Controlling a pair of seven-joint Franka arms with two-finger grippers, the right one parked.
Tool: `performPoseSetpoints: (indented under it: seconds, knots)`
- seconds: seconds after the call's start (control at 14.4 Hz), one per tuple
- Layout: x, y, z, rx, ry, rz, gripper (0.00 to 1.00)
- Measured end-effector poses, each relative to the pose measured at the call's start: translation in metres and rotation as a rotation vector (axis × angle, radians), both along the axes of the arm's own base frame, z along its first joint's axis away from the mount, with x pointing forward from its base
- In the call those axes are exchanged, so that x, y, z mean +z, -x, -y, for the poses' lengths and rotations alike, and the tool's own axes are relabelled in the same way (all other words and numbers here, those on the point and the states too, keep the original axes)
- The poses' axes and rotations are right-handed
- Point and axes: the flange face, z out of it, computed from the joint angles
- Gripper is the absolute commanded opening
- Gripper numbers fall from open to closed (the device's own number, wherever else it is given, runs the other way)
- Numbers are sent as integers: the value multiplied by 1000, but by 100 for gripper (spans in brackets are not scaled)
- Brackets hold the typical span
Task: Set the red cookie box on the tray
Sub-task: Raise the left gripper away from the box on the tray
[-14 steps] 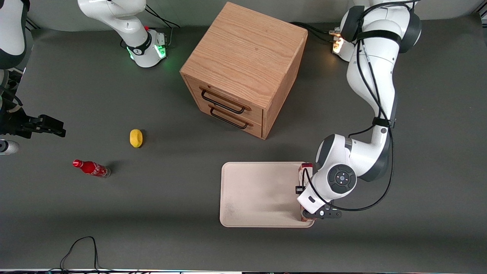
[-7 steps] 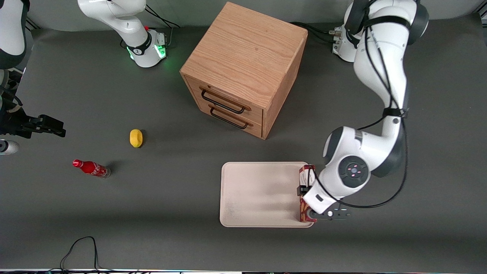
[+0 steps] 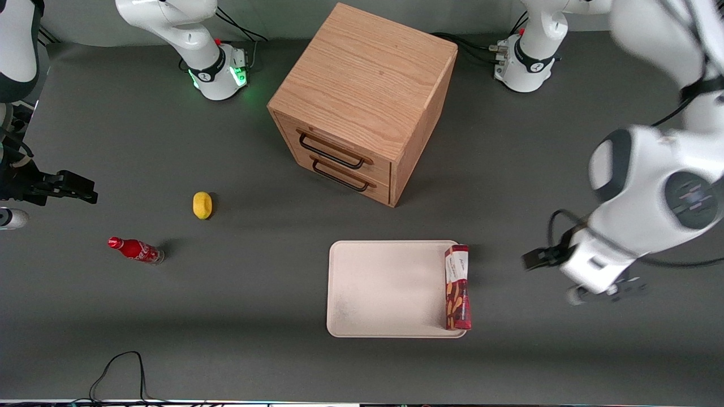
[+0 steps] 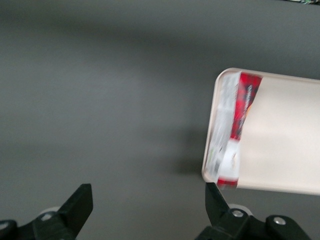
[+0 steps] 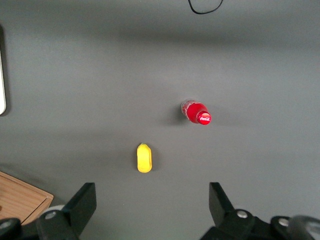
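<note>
The red cookie box [image 3: 457, 286] rests on the cream-white tray [image 3: 384, 288], lengthwise along the tray's rim toward the working arm's end, white panel end pointing to the drawer cabinet. Nothing holds it. My left gripper [image 3: 599, 289] hangs over bare table beside the tray, well off toward the working arm's end. In the left wrist view the gripper [image 4: 148, 196] is open with only grey table between its fingers, and the box [image 4: 235, 130] and tray [image 4: 285, 140] lie apart from it.
A wooden two-drawer cabinet [image 3: 362, 102] stands farther from the front camera than the tray. A yellow lemon-like object [image 3: 202, 204] and a small red soda bottle [image 3: 136, 250] lie toward the parked arm's end. A black cable [image 3: 121, 367] loops near the front edge.
The left gripper has let go of the cookie box, opened and swung away from the tray toward the working arm's end. The box stays on the tray.
</note>
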Motion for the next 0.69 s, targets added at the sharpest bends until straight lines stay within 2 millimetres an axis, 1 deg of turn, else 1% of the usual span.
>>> performPoseSetpoints:
  seconds: [0.21, 0.35, 0.49, 0.55, 0.69]
  knots:
    - [48, 45, -40, -8, 3, -43, 100]
    - [73, 78, -69, -46, 0, -58, 100]
    - [88, 110, -96, -73, 8, -53, 100]
    - [93, 125, -105, -74, 11, -49, 100]
    - [103, 149, -115, -72, 13, -39, 100]
